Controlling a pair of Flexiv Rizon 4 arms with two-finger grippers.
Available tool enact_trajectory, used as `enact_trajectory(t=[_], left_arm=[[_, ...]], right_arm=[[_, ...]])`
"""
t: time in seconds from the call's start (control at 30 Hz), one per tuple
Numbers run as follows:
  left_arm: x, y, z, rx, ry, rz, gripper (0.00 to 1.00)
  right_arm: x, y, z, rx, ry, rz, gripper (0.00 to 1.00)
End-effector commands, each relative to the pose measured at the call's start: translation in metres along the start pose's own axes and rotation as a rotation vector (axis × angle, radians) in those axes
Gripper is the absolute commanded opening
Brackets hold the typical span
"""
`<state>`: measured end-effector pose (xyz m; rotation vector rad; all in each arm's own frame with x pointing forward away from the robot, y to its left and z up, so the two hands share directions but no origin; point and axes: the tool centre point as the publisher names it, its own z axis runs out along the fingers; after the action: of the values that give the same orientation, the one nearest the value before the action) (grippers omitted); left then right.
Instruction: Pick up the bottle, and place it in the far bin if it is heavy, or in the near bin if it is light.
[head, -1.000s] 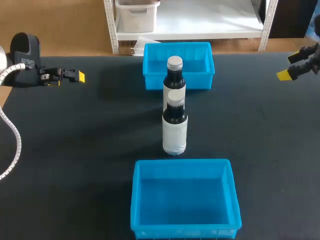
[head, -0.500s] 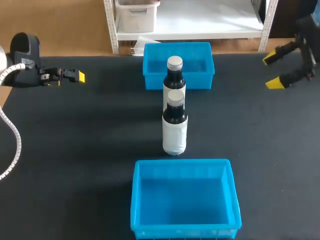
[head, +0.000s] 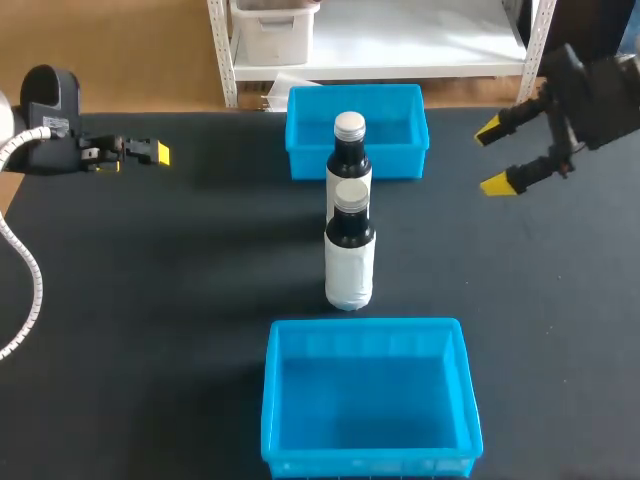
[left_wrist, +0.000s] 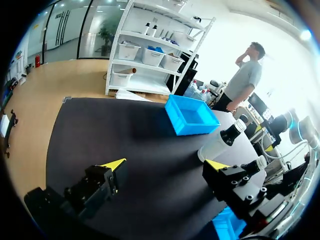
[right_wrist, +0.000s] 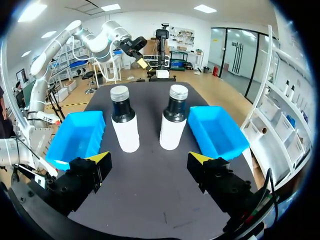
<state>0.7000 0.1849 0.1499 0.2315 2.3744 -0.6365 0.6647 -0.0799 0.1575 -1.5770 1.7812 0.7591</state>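
Note:
Two dark bottles with white labels and silver caps stand in a row mid-table, the far bottle (head: 350, 150) (right_wrist: 172, 122) a little short of the far blue bin (head: 405, 158) (right_wrist: 216, 131), the near bottle (head: 350, 255) (right_wrist: 124, 125) between it and the near blue bin (head: 368, 400) (right_wrist: 80, 137). My right gripper (head: 498, 157) (right_wrist: 150, 157) hangs open to the right of the bottles, facing both, holding nothing. At the table's left edge my left gripper (head: 150, 152) (left_wrist: 165, 164) stands open and empty, far from the far bottle (left_wrist: 219, 143).
Both bins hold nothing. Dark tabletop (head: 180, 280) stretches to either side of the bottle row. In the left wrist view the far bin (left_wrist: 192, 116) lies ahead of the fingers, and a corner of the near bin (left_wrist: 227, 222) shows beside one finger.
My right arm has come in from the table's right edge, leftward toward the bottles, its fingers now seen spread wide. The left arm, bottles and bins have not moved.

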Motion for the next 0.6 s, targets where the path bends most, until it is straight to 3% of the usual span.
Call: enact_trajectory(t=[0.03, 0.6], left_arm=[[0.000, 0.000, 0.000, 0.000, 0.000, 0.000, 1.00], [0.000, 0.000, 0.000, 0.000, 0.000, 0.000, 1.00]], right_arm=[[-0.008, 0.008, 0.016, 0.003, 0.001, -0.004, 1.00], [-0.037, 0.034, 0.080, -0.086, -0.017, -0.026, 1.00]])
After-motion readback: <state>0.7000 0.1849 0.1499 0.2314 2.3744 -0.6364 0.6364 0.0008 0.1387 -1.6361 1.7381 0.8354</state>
